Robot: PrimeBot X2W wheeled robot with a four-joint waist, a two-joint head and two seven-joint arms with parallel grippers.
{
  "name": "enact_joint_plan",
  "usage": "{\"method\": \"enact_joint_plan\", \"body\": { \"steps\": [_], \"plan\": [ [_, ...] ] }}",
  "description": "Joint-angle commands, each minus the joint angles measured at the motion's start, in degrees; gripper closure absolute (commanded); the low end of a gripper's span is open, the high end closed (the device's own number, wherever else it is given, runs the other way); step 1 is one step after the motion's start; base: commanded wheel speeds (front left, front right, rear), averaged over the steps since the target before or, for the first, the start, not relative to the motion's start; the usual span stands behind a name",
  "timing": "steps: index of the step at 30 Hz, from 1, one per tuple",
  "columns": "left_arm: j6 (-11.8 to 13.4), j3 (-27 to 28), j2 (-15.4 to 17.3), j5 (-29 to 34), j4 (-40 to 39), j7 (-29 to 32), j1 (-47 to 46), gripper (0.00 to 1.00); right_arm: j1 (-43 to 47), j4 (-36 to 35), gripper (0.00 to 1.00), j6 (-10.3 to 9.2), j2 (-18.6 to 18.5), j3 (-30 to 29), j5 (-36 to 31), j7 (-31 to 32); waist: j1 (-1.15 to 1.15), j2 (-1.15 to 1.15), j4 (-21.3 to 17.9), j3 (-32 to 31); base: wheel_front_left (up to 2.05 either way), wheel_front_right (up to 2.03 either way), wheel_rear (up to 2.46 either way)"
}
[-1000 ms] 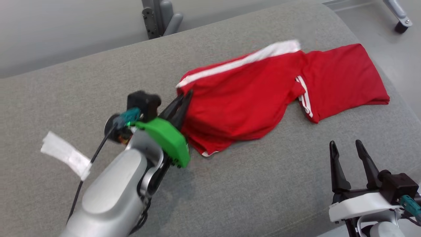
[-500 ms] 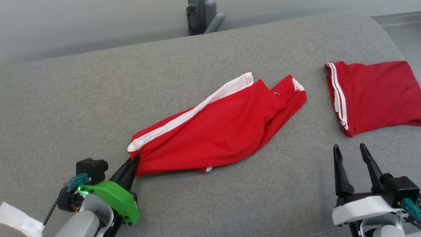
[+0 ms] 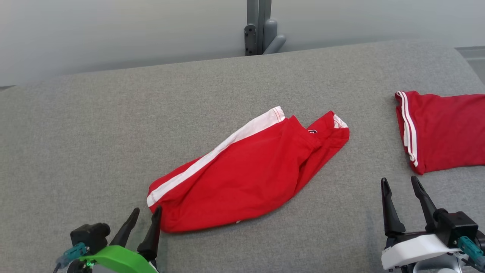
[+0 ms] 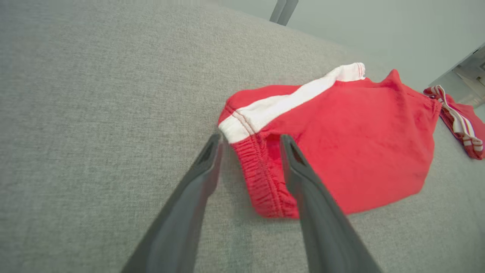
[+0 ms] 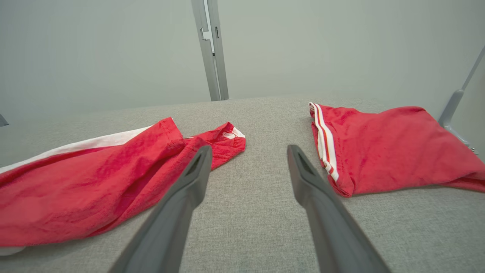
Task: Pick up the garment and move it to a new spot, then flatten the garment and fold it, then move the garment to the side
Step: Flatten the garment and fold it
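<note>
A red garment (image 3: 246, 178) lies loose and rumpled on the grey cushioned surface (image 3: 113, 125), about the middle of it, slanting from near left to far right. Its white side stripe (image 3: 216, 155) runs along the far edge. Its elastic waistband (image 4: 261, 178) is the end nearest the left gripper (image 3: 147, 208). That gripper sits low at the near left with its two dark fingers parted a modest way and nothing clamped between them. The waistband corner lies just by the tip of the inner finger, and I cannot tell whether the two touch. The right gripper (image 3: 399, 179) waits at the near right, fingers spread a little wider and empty, over bare fabric. A second red garment (image 3: 443, 129), with thin white stripes down its left edge, lies flat at the far right, well apart from the first. A grey post (image 3: 259, 26) stands behind the far edge of the surface.
</note>
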Motion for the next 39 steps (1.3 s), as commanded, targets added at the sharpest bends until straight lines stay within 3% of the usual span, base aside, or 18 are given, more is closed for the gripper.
{"method": "enact_joint_plan", "body": {
  "steps": [1,5,9,12,16,25,31,39],
  "plan": [
    [0.64,1.23,-0.28,-0.03,-0.67,-0.96,1.82,0.00,0.85,-0.15,0.00,-0.06,-0.15,-0.29,-0.36,-0.17,0.00,0.00,0.01,-1.26,0.00,0.00,0.00],
    [3.89,7.37,-0.80,3.81,-4.11,-2.25,5.62,0.00,1.72,-1.49,0.00,-0.07,-0.15,-0.97,-1.68,-0.17,0.00,0.00,-0.52,-3.22,0.00,0.00,0.00],
    [6.64,15.99,-3.29,13.07,-9.25,-2.13,11.37,0.00,2.35,-3.33,0.00,-0.07,-0.17,-2.34,-3.59,-0.17,0.00,0.00,-1.14,-4.80,0.00,0.00,0.00],
    [7.32,21.25,-5.93,20.04,-12.70,-2.12,14.63,0.00,2.93,-4.46,0.00,-0.06,-0.13,-3.46,-5.38,-0.16,0.00,0.00,-1.37,-5.50,0.00,0.00,0.00],
    [5.55,26.17,-9.75,28.07,-15.26,-2.12,17.53,0.00,3.28,-4.75,0.00,-0.07,-0.13,-4.52,-5.69,-0.17,0.00,0.00,-1.22,-5.86,0.00,0.00,0.00],
    [-4.50,32.78,-16.01,37.64,-11.54,-2.13,18.03,0.00,2.39,-2.70,0.00,-0.07,-0.13,-1.70,-6.89,-0.17,0.00,0.00,-0.68,-5.80,0.00,0.00,0.00],
    [-6.57,35.55,-18.06,39.80,-10.55,-2.14,16.67,0.00,0.79,-2.17,0.00,-0.06,-0.13,0.06,-6.81,-0.16,0.00,0.00,0.09,-5.65,0.00,0.00,0.00],
    [-7.22,36.39,-19.15,41.23,-10.15,-2.14,15.49,0.00,0.05,-1.72,0.00,-0.07,-0.13,0.19,-7.00,-0.17,0.00,0.00,1.74,-5.65,0.00,0.00,0.00]
  ]
}}
